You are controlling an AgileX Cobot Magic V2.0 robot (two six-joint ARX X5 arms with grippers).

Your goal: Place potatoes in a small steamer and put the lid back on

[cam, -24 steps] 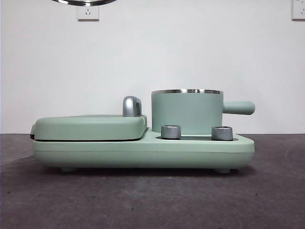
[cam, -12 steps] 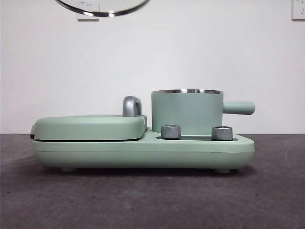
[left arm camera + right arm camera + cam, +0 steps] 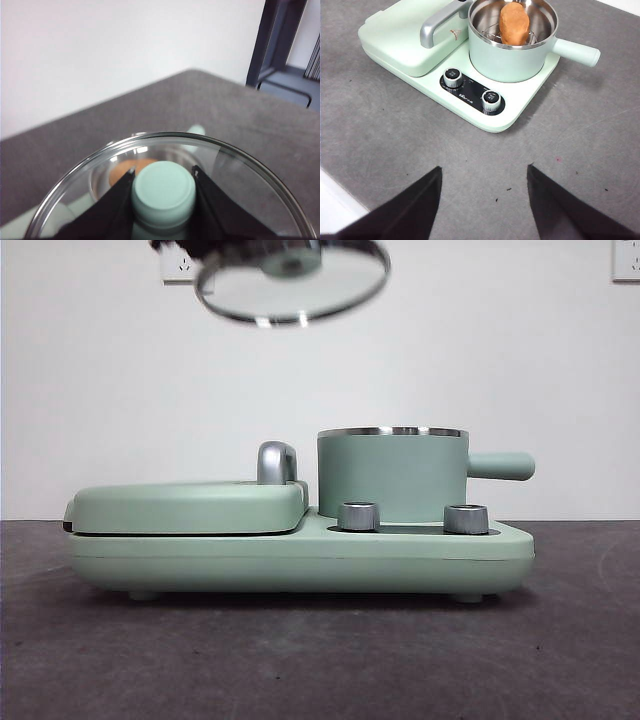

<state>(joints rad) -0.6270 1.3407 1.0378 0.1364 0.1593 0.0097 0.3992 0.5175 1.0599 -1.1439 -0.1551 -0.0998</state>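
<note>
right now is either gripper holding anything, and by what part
The left gripper holds the glass lid by its mint-green knob, jaws shut on either side. The right gripper is open and holds nothing.

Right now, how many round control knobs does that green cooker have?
2: one knob on the black panel before the griddle cover's handle, the other beside it, before the small steamer. None looks hidden.

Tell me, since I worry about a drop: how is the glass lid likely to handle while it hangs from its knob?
The lid looks like glass in a steel rim, so probably fragile and rather heavy for its size. The left gripper pinches only the smooth rounded knob, which may be slippery. In the front view the lid hangs tilted, so it could swing.
</note>
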